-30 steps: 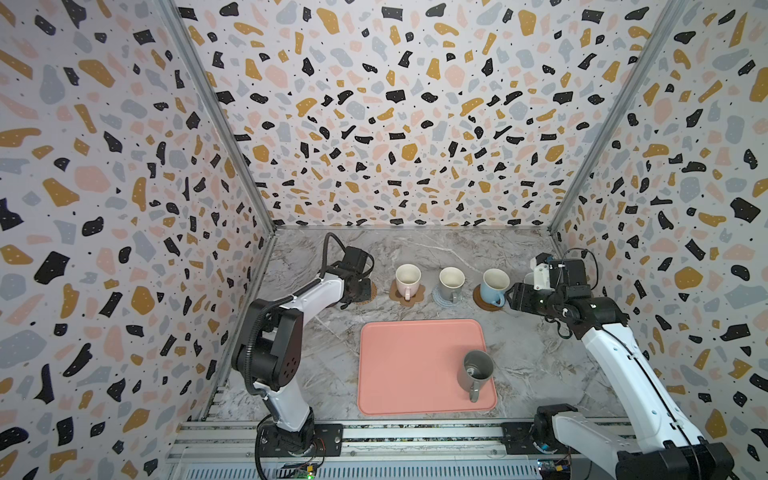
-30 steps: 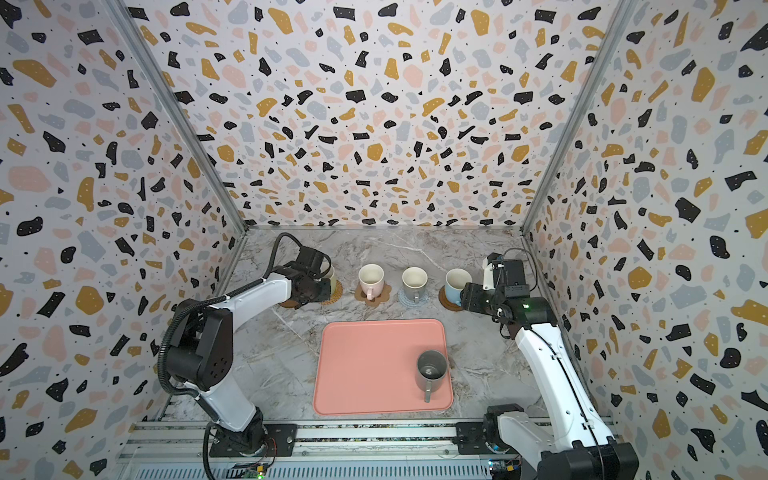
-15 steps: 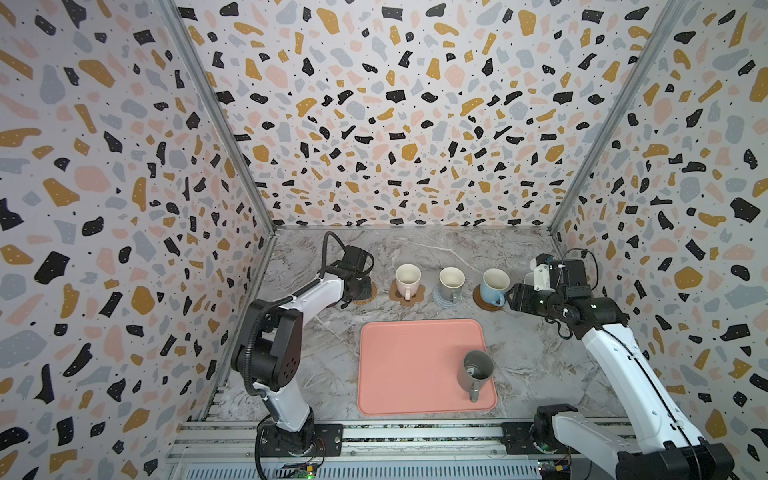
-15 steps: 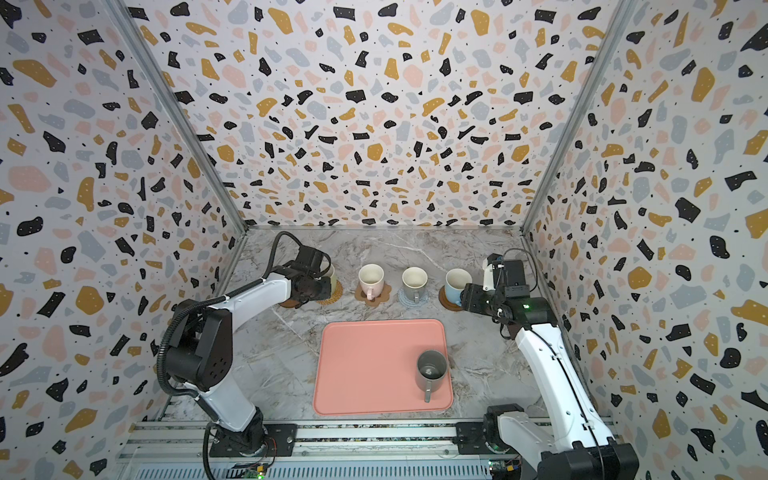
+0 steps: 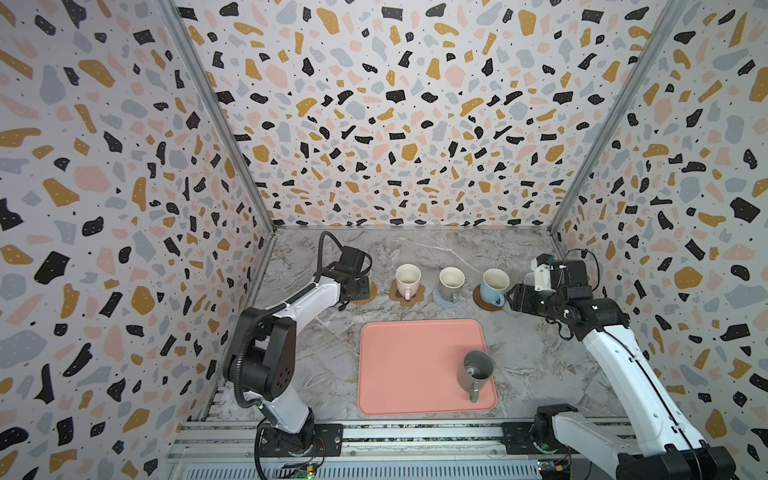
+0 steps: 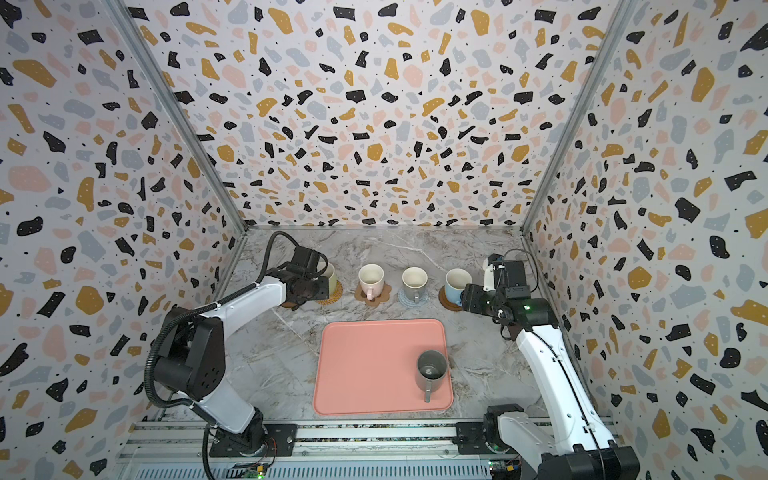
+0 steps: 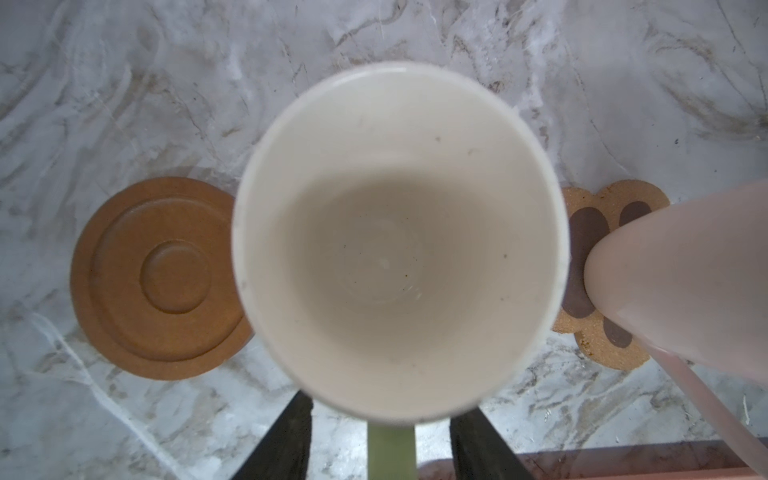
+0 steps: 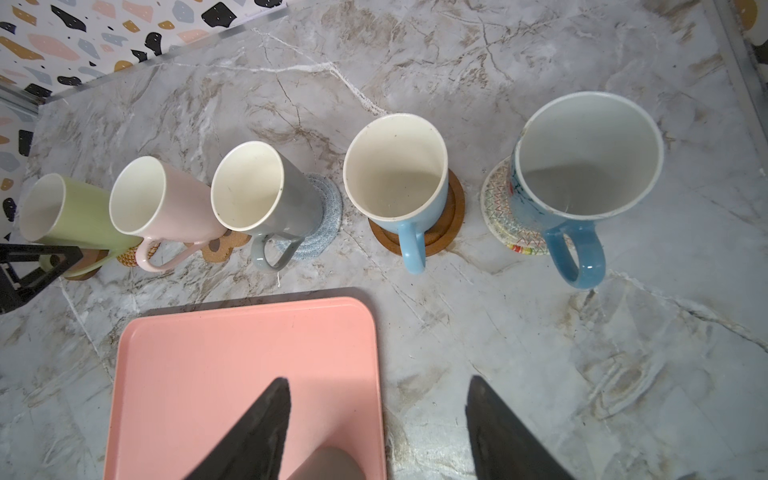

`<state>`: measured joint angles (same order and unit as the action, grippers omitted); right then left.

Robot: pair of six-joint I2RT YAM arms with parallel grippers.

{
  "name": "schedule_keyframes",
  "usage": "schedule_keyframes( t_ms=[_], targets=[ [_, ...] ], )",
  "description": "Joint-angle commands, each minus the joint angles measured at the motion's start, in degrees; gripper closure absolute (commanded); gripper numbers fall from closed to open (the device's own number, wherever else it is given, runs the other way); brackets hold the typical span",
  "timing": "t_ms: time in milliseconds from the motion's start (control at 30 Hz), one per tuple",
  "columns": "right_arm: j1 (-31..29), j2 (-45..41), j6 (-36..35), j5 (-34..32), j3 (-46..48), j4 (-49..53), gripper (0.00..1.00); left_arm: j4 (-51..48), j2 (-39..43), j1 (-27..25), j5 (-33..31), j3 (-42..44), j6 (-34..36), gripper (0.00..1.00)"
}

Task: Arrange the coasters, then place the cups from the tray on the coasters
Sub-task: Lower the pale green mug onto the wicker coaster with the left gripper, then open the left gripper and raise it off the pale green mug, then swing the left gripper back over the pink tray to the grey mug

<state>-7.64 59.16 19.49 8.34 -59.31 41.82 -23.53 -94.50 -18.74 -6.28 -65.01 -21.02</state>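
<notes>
Logging current state.

Left end effector (image 7: 383,402) sits at the light green mug (image 7: 399,241). Its two dark fingers (image 7: 291,436) stand on either side of the green handle, with worktop (image 7: 124,83) showing in both gaps, so the jaws are parted and not clamping. The mug is upright at the left end of the back row. In both top views it appears to stand on the rattan coaster (image 6: 332,294). The bare brown disc (image 7: 162,278) lies just beside it.

Rest of the row, left to right in both top views:
- pink mug (image 5: 407,277) on paw-print coaster (image 7: 582,253)
- grey-beige mug (image 5: 451,279) on grey-blue crochet coaster (image 8: 326,208)
- light blue mug (image 5: 495,282) on second brown disc (image 8: 455,208)
- patterned blue mug (image 8: 582,166) on cream woven coaster (image 8: 496,208), mostly hidden behind the right arm in the top views

These four handles point toward the front.

Right end effector (image 8: 378,379) hangs above the worktop, fingers wide, nothing between the tips. In both top views it is near the light blue mug.

Tray (image 5: 407,365) lies centre-front on the worktop. The dark grey mug (image 5: 476,368) is upright on it, near its front right corner, handle toward the front edge.
</notes>
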Motion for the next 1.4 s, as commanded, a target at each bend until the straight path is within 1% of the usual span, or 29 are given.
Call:
schedule_keyframes(
  t_ms=[0,133,333,767,900,1033,1167,1367],
  targets=[
    [-0.3,-1.5,0.3,-0.2,-0.2,0.9,0.31,0.0,2.9,0.4,-0.7,0.9,-0.8,0.4],
    [-0.3,-1.4,0.2,-0.1,-0.2,0.7,0.31,-0.7,4.5,0.3,-0.3,1.3,-1.3,0.37],
    [-0.3,-1.2,0.3,-0.1,-0.1,0.5,0.31,-1.7,7.3,0.3,0.4,2.0,-1.6,0.36],
    [-0.3,0.4,-0.3,0.1,-0.1,-0.7,0.31,-4.5,17.3,0.3,3.3,4.2,-2.6,0.36],
    [-0.3,0.8,-0.5,0.0,-0.1,-1.0,0.31,-5.4,19.5,-0.2,4.2,4.4,-2.4,0.36],
    [-0.3,0.9,-0.7,-0.1,-0.1,-1.1,0.31,-6.3,20.6,-0.7,3.7,3.9,-2.2,0.36],
    [-0.3,0.7,-0.6,-0.1,0.2,-1.2,0.31,-7.0,20.8,-3.2,3.0,3.2,-2.2,0.36],
    [-0.2,0.9,-0.7,-0.3,0.7,-1.6,0.31,-7.9,20.6,-12.3,0.2,1.5,-5.4,0.36]
  ],
)
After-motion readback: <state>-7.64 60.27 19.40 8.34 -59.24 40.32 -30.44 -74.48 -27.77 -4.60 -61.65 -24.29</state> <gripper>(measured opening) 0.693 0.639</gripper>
